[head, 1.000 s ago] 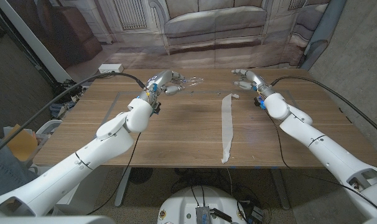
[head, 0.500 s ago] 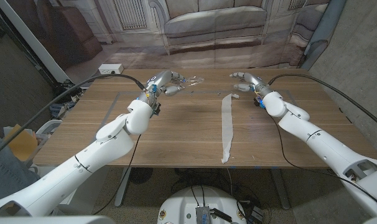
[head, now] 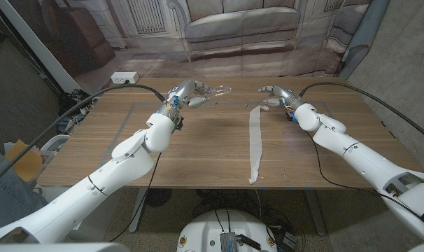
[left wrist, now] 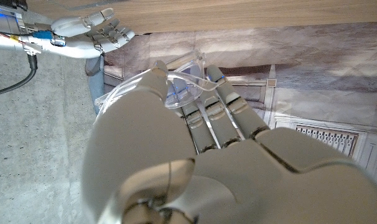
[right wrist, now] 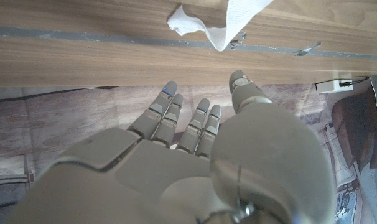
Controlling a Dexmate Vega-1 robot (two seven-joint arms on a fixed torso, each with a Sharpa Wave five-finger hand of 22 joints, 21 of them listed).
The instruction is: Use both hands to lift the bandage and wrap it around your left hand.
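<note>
Your desk (head: 198, 150) carries the whole job; the bandage (head: 255, 142) lies on it as one long flat strip, running from just beside your right hand (head: 273, 95) back toward the near edge, well apart from your left hand (head: 192, 94); its far end is curled and folded up off the wood, as the right wrist view shows (right wrist: 210, 23), which likely makes that end the easiest place to pinch.

Your right hand hovers near that curled end with its fingers (right wrist: 176, 115) spread and nothing in them, not touching the cloth; I judge it is set there to take the end first.

Your left hand is held out over the far side of the desk, fingers (left wrist: 223, 106) extended and close together, holding a clear plastic piece (left wrist: 188, 81); held straight like this, it offers a shape the strip can go around once both hands have lifted it; the lift is not yet begun.
</note>
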